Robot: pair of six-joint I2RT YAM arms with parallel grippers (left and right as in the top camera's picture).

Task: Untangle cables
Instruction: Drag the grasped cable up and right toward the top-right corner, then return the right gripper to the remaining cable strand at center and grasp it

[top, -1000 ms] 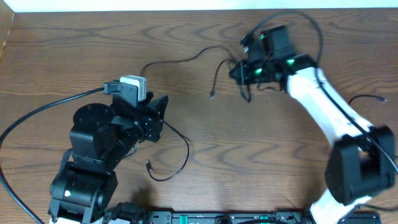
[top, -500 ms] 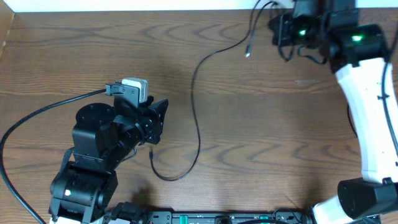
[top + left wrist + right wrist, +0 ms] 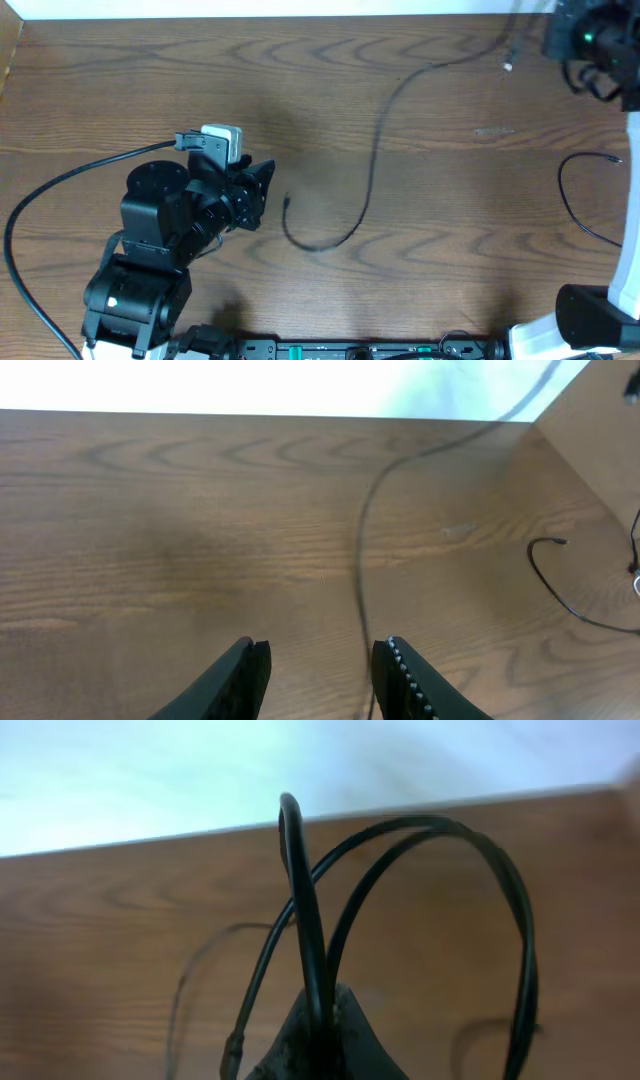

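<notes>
overhead | wood-grain table (image 3: 150, 70) | left claw (image 3: 320, 646) parted, empty | right claw (image 3: 320, 1020) pinching black cable (image 3: 302, 890)

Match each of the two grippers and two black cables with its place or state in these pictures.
Column one:
1. left gripper
2. right gripper
3. long black cable
4. short black cable

Column two:
A. lies loose at the far right, touched by nothing
B. jaws apart, nothing held
C. shut on loops of cable
D. curves from near the left arm up towards the far right corner

Pairs: 1-B, 2-C, 3-D, 4-A
</notes>
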